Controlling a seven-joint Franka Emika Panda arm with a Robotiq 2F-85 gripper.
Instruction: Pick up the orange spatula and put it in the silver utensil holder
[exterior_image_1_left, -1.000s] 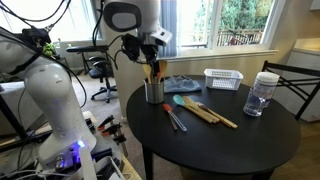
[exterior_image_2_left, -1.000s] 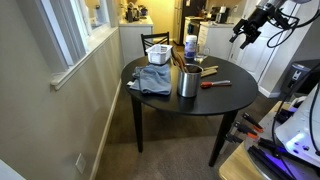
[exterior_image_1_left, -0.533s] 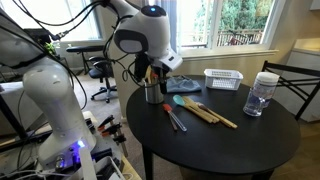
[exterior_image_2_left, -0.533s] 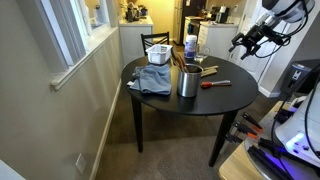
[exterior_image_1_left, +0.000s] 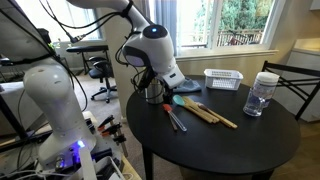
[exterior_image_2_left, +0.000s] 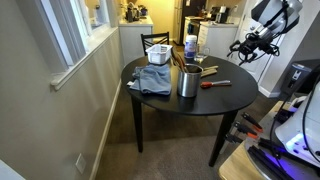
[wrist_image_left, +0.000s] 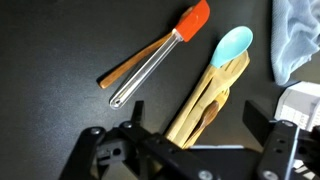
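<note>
The orange spatula (wrist_image_left: 170, 45) lies flat on the black round table (wrist_image_left: 60, 40). It has an orange head and a clear handle, with a thin wooden stick beside it. It also shows in both exterior views (exterior_image_1_left: 174, 119) (exterior_image_2_left: 214, 84). My gripper (wrist_image_left: 185, 142) is open and empty. It hangs above the table over the wooden utensils (wrist_image_left: 205, 95), off to the side of the spatula. An exterior view shows the gripper (exterior_image_2_left: 247, 46) over the table. The silver utensil holder (exterior_image_2_left: 188, 82) stands upright with several utensils in it and is partly hidden by my arm in an exterior view (exterior_image_1_left: 153, 93).
A teal spoon (wrist_image_left: 235, 42) lies on the wooden utensils. A blue-grey cloth (exterior_image_2_left: 152, 79) lies by the holder. A white mesh basket (exterior_image_1_left: 223, 78) and a white-lidded jar (exterior_image_1_left: 261, 93) stand on the table. A chair (exterior_image_1_left: 295, 85) stands beside it.
My arm has swung lower and further over the table, toward the utensils lying on it. The gripper stays open. Nothing on the table has moved.
</note>
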